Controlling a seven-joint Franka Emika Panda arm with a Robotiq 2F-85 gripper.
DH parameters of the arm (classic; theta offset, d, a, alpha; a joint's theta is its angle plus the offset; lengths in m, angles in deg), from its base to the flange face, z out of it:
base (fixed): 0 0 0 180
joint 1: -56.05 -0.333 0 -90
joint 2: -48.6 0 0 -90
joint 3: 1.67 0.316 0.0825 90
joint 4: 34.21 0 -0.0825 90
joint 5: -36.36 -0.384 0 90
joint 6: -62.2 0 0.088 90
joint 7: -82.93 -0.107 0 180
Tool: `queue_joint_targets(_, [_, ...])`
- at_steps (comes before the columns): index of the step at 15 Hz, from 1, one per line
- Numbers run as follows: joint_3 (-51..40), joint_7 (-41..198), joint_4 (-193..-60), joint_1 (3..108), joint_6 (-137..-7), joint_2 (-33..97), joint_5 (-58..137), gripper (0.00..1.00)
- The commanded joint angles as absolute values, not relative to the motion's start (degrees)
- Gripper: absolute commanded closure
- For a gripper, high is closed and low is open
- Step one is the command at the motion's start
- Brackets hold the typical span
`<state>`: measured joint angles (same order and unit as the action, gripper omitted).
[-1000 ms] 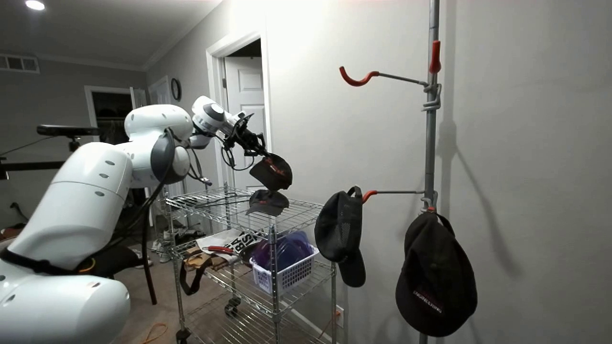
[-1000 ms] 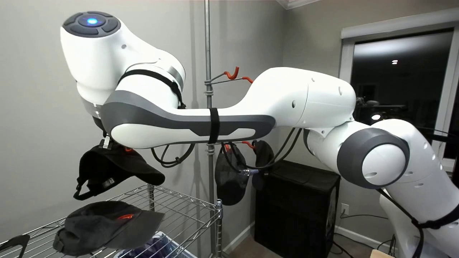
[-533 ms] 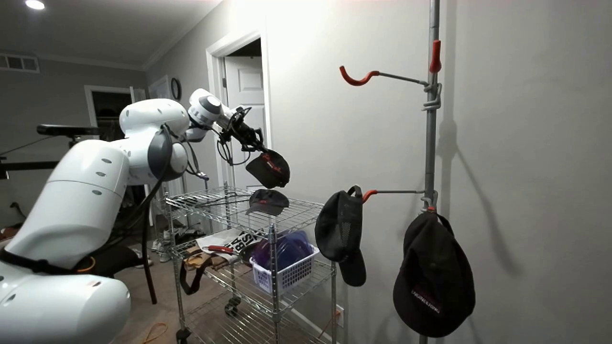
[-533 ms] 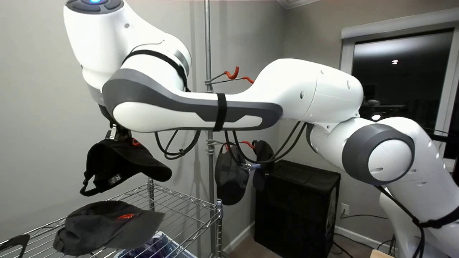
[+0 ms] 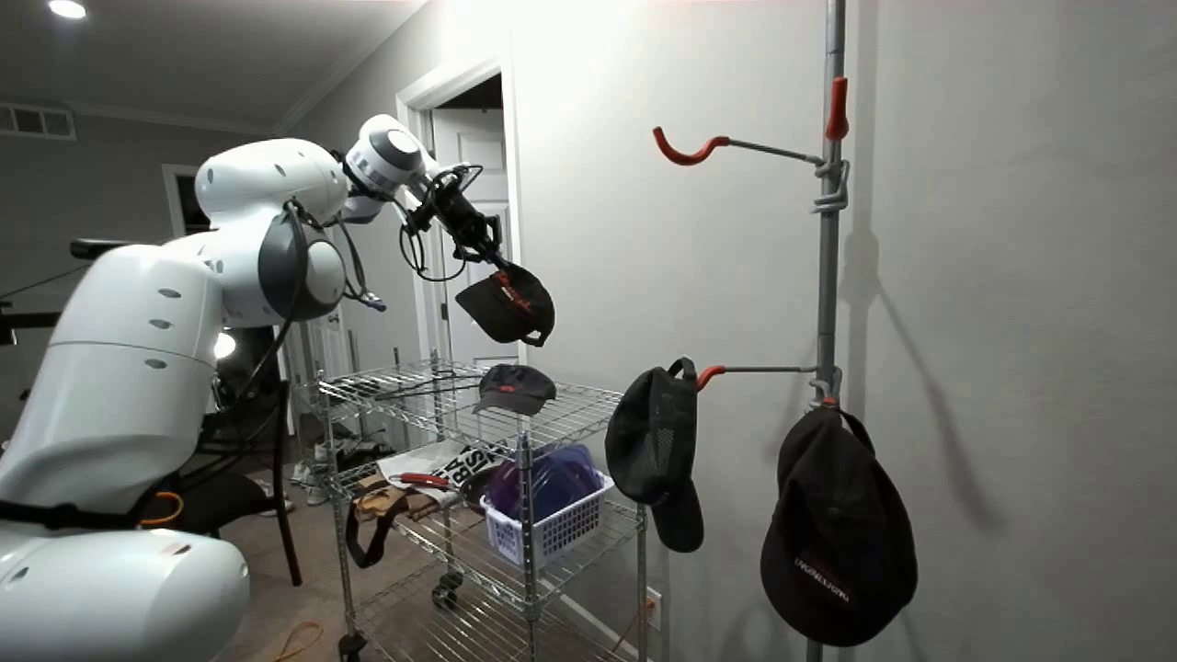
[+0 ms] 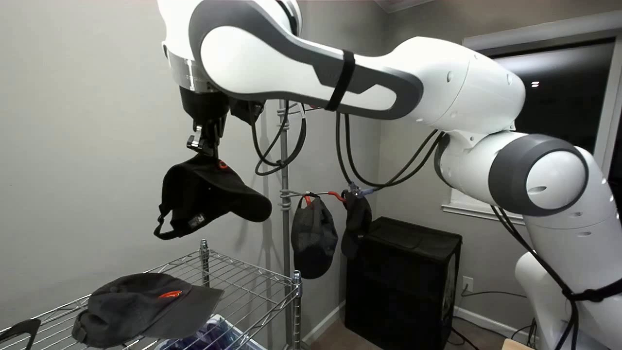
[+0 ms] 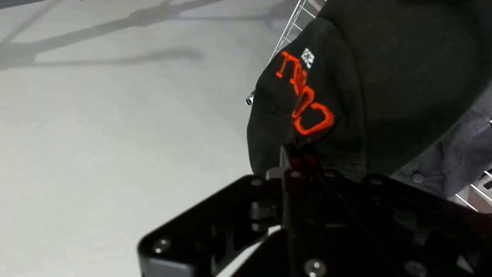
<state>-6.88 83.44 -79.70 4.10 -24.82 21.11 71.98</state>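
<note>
The red-lettered black cap (image 6: 206, 194) hangs just below the pincer (image 6: 210, 154), which is clamped on its crown.

Gripped cap (image 7: 346, 88): black, orange-red lettering plus small white text; gripper (image 6: 209, 153): black; shelf cap (image 6: 146, 308): dark grey, orange-red mark; hanging mesh cap (image 5: 651, 437): black; hanging lettered cap (image 5: 841, 529): black, pale pinkish lettering; arm (image 6: 437, 80): white, dark grey panels; strap (image 6: 341, 80): black; upper hook (image 5: 682, 160): red-orange tip; pole (image 5: 828, 285): grey; rack (image 6: 297, 291): silver, wire-grid pattern; basket (image 5: 570, 533): white lattice; basket contents (image 5: 561, 476): blue-purple; box (image 6: 398, 291): black; wall (image 5: 644, 248): plain light grey
</note>
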Motion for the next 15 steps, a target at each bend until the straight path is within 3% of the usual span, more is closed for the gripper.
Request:
queue_joint_targets(1, [-6.2,83.2,-90.8,5.6,-25.0,30.9,69.6,0.98])
queue_joint_targets(15, [-10.2,95.6,-125.9,11.8,-41.3,59.9,54.3,0.98])
